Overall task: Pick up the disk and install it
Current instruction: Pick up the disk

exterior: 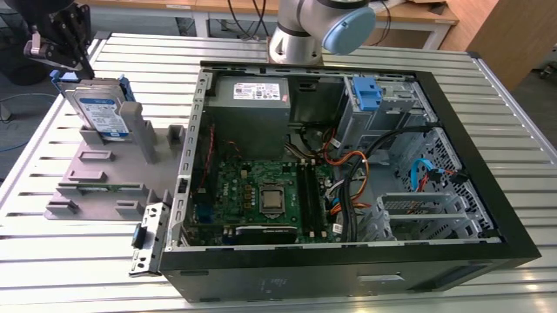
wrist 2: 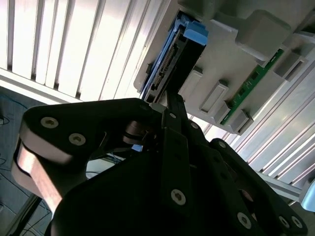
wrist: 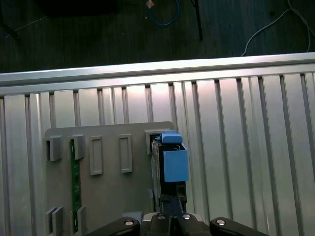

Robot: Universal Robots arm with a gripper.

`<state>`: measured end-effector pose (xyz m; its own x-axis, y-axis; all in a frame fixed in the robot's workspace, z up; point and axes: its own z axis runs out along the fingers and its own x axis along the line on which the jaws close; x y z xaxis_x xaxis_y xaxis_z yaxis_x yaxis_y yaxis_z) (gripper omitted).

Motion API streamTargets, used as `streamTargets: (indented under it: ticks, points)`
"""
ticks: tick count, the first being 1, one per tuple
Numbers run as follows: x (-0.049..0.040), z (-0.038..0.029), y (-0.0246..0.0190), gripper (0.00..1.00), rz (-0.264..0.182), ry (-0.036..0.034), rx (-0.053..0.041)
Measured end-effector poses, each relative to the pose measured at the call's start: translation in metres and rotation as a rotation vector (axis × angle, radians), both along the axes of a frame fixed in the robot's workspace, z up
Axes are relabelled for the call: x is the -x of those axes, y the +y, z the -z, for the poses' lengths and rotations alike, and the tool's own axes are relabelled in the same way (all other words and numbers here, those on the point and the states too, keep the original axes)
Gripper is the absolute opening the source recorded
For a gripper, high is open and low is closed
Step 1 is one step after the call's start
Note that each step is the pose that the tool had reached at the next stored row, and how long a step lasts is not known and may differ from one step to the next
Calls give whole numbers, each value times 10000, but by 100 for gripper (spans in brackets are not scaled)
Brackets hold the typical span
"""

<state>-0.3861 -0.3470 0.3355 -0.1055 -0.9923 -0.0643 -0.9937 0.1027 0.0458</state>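
Gripper point(exterior: 74, 55) partly cut off at the exterior view's left upper corner; fingers together. It hung just above one disk point(exterior: 103, 112), which stood upright in one grey fixture point(exterior: 104, 176), its lower edge hidden in the slot. One open computer case point(exterior: 348, 261) beside it held one bare blue bracket point(exterior: 370, 94).
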Motion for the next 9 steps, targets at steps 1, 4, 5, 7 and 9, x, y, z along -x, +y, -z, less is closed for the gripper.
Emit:
streamTargets:
  ticks: [1,4,5,7,9]
  points:
    - [0,0,0,11,0,1,0]
    - [0,1,0,11,0,0,-1]
    - [0,1,0,11,0,-2,-14]
    - [0,2,0,11,-1,-19,-87]
    - [0,3,0,11,0,-18,-88]
